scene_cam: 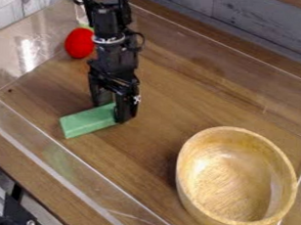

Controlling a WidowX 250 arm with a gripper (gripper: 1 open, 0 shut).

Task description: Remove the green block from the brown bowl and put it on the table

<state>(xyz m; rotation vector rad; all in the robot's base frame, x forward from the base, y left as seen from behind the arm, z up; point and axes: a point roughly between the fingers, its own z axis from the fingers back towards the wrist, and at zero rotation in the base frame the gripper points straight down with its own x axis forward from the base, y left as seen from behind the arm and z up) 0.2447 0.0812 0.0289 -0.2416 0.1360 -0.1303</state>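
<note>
The green block (82,125) lies flat on the table (181,92), left of centre, outside the brown bowl (184,172). The bowl stands empty at the front right, its pale inside in full view. My gripper (116,108) points down over the block's right end. Its black fingers are spread open on either side of that end and do not squeeze it. The arm rises from the gripper toward the top left.
A red ball (78,42) rests on the table behind the arm at the far left. Low clear plastic walls (70,172) run along the table's front and left edges. Bare wood lies between the block and the bowl.
</note>
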